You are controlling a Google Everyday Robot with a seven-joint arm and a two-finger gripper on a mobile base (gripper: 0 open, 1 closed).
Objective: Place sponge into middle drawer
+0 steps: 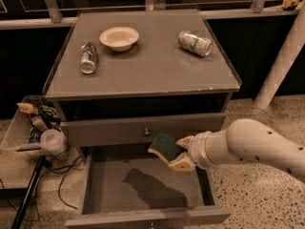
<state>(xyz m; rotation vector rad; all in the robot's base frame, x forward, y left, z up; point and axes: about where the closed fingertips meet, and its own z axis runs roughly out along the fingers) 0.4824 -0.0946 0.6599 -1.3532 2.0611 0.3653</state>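
Observation:
My gripper (178, 152) reaches in from the right on a thick white arm and is shut on the sponge (164, 147), whose dark green scouring side faces up. It holds the sponge in the air over the back right part of the open middle drawer (143, 187). The drawer is pulled out, with a flat grey floor that carries the shadow of sponge and gripper. Above it is the shut grey drawer with a round knob (147, 132).
On the cabinet top (147, 66) lie a white bowl (119, 37), a can on its side (88, 57) at the left and a green can on its side (195, 43) at the right. A bin with clutter (40, 128) and cables stand at the left. A white post (281, 56) stands at the right.

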